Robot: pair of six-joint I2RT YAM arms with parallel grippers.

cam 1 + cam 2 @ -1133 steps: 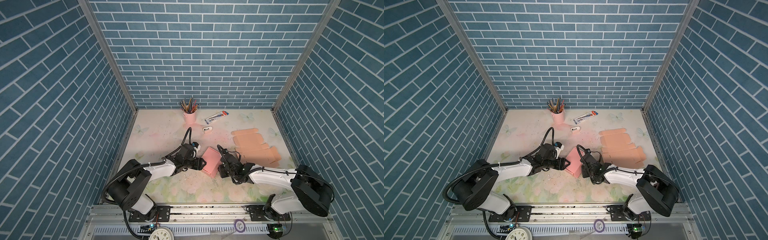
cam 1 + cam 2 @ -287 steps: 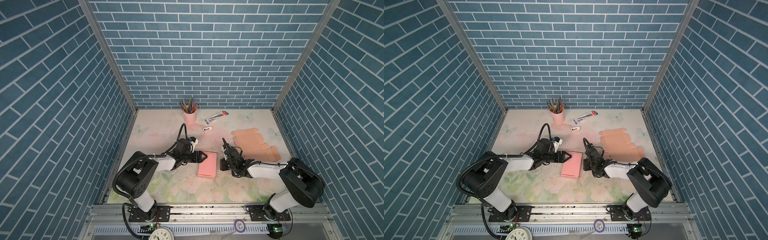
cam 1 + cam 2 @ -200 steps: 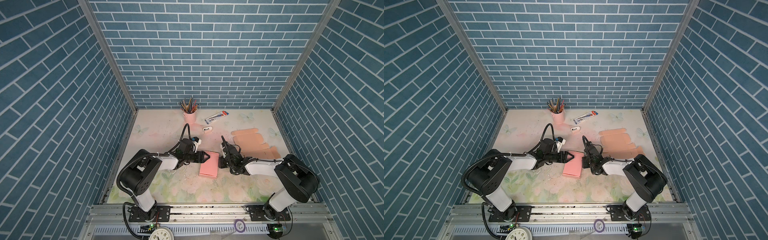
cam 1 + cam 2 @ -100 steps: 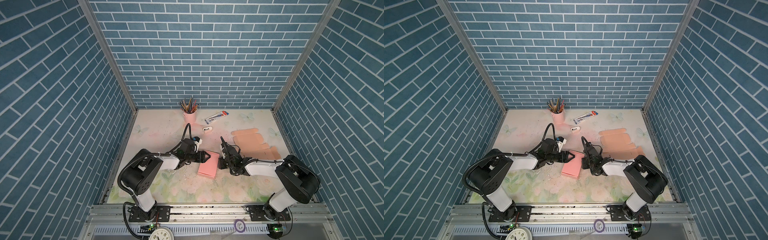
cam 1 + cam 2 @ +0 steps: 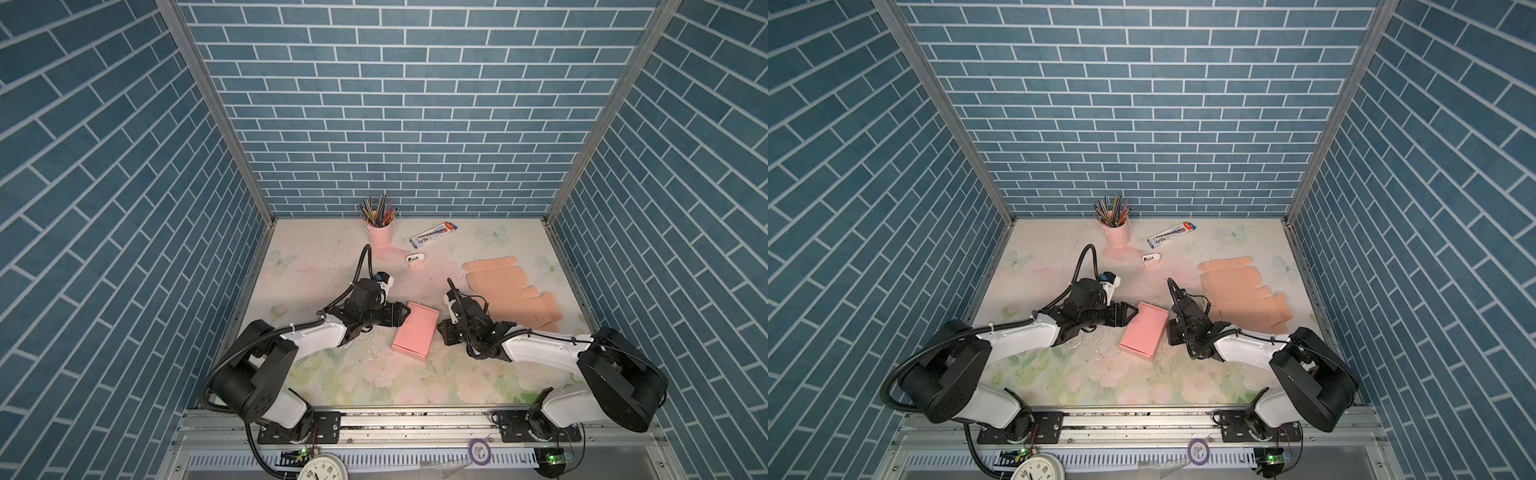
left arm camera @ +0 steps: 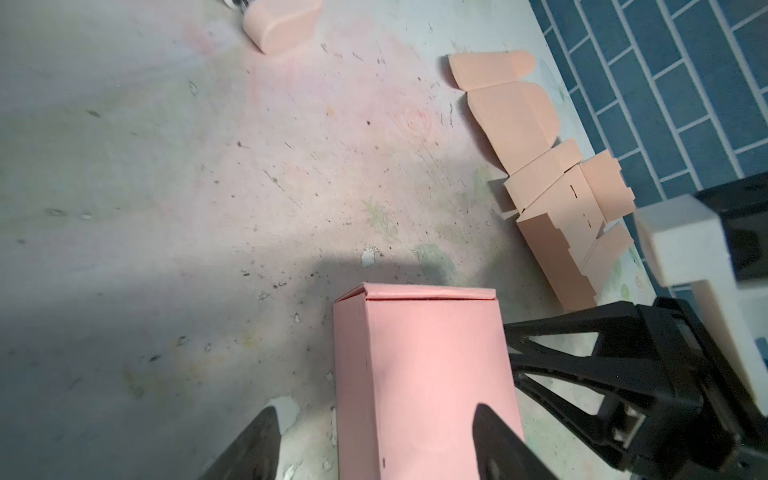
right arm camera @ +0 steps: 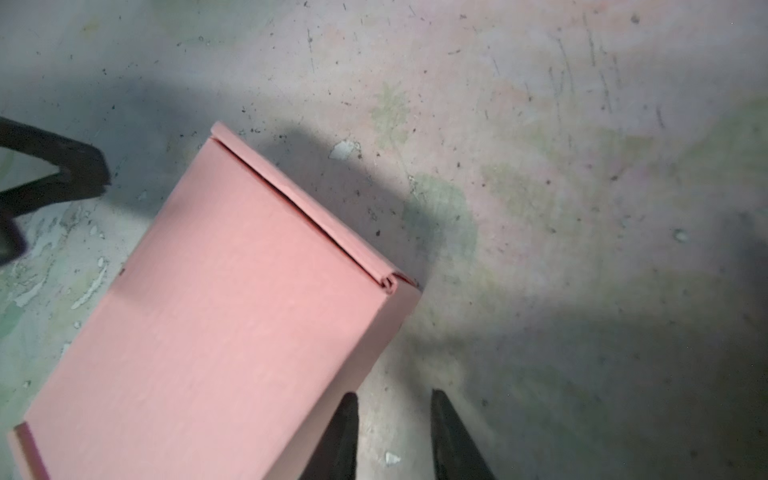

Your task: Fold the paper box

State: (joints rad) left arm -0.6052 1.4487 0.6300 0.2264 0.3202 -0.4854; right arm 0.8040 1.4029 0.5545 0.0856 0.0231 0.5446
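The pink paper box (image 5: 415,329) (image 5: 1144,330) lies closed and flat on the table between both arms. My left gripper (image 5: 401,314) (image 5: 1127,314) is at its far left corner, open wide. In the left wrist view one finger (image 6: 494,440) hangs over the box's top (image 6: 419,374) and the other finger (image 6: 257,444) stands clear beside it. My right gripper (image 5: 444,330) (image 5: 1170,330) sits at the box's right side. In the right wrist view it (image 7: 392,436) is slightly open with bare table between the fingertips, just beside the box's edge (image 7: 232,311).
Flat peach cardboard blanks (image 5: 511,291) (image 5: 1246,295) (image 6: 540,166) lie at the right behind the right arm. A pink cup of pencils (image 5: 380,226), a pencil carton (image 5: 433,233) and a small white object (image 5: 414,259) stand at the back. Blue brick walls enclose the table.
The right gripper's jaws have narrowed a little and are slightly open beside the box. The box, held tilted between both grippers several seconds ago, now lies flat.
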